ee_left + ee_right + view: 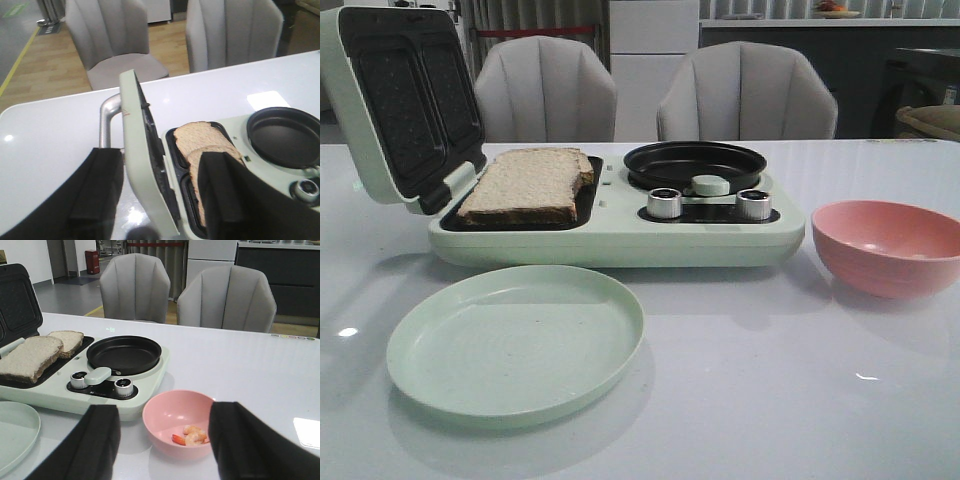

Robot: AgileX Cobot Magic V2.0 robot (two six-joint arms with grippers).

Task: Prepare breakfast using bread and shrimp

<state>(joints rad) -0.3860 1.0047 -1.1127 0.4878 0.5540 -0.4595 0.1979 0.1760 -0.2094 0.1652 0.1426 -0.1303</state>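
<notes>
On the white table, going from left to right in the front view, the pale green breakfast maker comes first, its lid raised and leaning back at the far left, dark grill plates facing the room; in the open grill tray lies the bread, two slices side by side, the nearer one partly hiding the farther, both resting flat on the dark plate; in front of the appliance, apart from it, sits a round pale green plate; farther right on the same appliance is the round black pan, with two silver knobs just before it; rightmost stands the pink bowl, beside the machine but not touching it; the right wrist view shows the shrimp inside that bowl, a few small orange-pink pieces on its floor; the left gripper hangs above the raised lid with its fingers partly open, one on each side of the lid's edge, holding nothing; the right gripper hovers in front of the bowl, fingers likewise apart and empty; two grey chairs stand behind the table.
</notes>
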